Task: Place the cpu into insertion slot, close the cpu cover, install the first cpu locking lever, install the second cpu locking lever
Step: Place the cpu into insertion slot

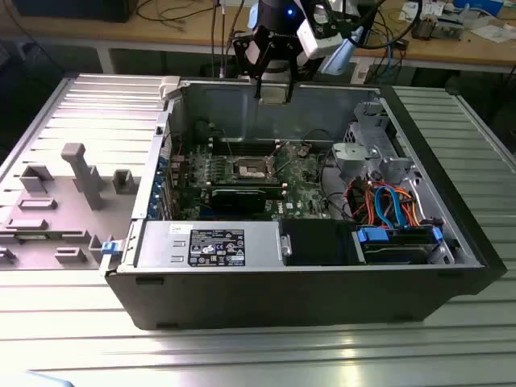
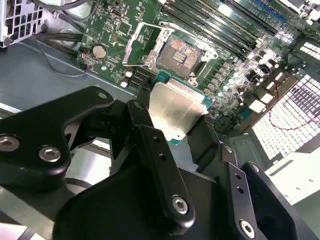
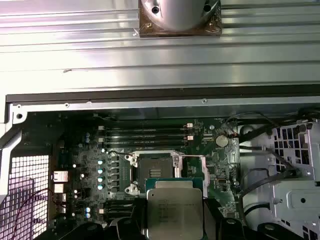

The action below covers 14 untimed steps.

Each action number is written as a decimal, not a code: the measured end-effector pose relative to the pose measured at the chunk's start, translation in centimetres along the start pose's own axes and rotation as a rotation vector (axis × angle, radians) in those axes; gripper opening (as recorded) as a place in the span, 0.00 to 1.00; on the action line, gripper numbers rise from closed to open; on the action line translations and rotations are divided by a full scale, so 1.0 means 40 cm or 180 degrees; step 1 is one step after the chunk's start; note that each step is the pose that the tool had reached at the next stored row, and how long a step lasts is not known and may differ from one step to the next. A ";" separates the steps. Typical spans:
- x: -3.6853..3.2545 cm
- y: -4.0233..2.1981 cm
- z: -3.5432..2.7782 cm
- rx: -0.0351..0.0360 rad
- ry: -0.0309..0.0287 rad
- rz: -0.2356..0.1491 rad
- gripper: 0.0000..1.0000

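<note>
Gripping the small, flat, square cpu with its dull silver metal top by two opposite edges, the black two-fingered gripper is closed only as far as the chip's width allows. Its fingers press against the chip on either side. In the exterior view the gripper hangs above the rear wall of the open dark-grey metal computer case, clear of the parts inside.

Below and beyond the fingertips lies the green motherboard. On it is the insertion slot, a small square socket with a dark centre and silvery rim; it is bare and apart from the held chip. The cpu cover, a thin silvery square frame with a large window, stands swung open at one side of the socket. Long narrow black memory slots run farther out, past the socket from the fingertips.
</note>
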State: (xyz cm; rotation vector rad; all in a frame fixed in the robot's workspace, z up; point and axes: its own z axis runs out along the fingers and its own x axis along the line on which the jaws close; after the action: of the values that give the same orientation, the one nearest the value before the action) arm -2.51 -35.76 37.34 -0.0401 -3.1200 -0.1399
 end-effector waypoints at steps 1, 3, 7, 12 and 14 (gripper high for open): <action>0.000 0.000 0.000 0.0000 0.0000 0.0000 0.55; 0.000 -0.002 0.000 -0.0001 0.0000 0.0000 0.55; 0.000 -0.005 0.000 -0.0001 0.0000 0.0002 0.55; 0.000 -0.006 0.002 0.0001 -0.0019 0.0216 0.55; 0.000 -0.006 0.003 0.0001 -0.0021 0.0229 0.55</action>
State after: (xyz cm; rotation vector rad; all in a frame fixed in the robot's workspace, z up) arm -2.51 -35.99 37.22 -0.1527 -3.1198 -0.1385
